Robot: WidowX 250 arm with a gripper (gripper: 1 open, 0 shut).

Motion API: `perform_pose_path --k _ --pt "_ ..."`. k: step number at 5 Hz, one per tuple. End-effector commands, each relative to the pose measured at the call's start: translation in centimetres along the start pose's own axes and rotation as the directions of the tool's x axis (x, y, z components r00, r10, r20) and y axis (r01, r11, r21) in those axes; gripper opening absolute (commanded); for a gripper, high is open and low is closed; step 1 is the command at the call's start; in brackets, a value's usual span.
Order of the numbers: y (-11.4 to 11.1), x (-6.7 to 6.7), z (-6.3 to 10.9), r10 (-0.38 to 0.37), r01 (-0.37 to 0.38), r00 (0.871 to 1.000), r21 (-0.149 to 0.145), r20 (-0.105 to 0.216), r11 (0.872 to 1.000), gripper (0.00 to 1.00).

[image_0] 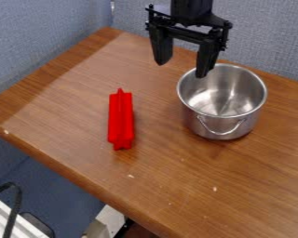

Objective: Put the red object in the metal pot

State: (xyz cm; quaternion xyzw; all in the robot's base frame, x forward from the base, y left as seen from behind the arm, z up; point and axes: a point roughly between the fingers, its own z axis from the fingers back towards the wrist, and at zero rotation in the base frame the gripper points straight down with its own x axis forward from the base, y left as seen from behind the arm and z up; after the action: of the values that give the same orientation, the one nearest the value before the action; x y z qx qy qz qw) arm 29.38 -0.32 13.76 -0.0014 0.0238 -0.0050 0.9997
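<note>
The red object point(120, 117), a long narrow red bar, lies flat on the wooden table point(64, 93) left of centre, running roughly front to back. To its right stands the metal pot point(222, 100), shiny and upright, with a thin wire handle at its near side and nothing showing inside. My gripper point(182, 54) hangs above the table at the back, just beyond the pot's far left rim. Its black fingers stand apart with nothing between them, so it is open. It is well clear of the red bar.
The table's front edge runs diagonally from left to bottom right, with floor and a black-and-white frame point(15, 214) below. A blue-grey wall point(40, 37) stands behind the table on the left.
</note>
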Motion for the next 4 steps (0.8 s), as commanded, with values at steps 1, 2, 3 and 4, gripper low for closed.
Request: perform_pose_path --k 1,2,3,4 --pt "1.0 -0.5 -0.8 -0.044 0.044 0.999 0.003 -0.024 0.999 1.0" --pt "3.7 -2.1 -1.6 -0.024 0.025 0.998 0.019 -0.051 1.0 1.0" --pt "6.4 -4.8 -1.0 0.186 -0.184 0.981 0.051 -0.044 0.982 1.0" --pt "8.7 -6.5 -1.4 0.339 -0.334 0.941 0.103 -0.029 0.937 1.0"
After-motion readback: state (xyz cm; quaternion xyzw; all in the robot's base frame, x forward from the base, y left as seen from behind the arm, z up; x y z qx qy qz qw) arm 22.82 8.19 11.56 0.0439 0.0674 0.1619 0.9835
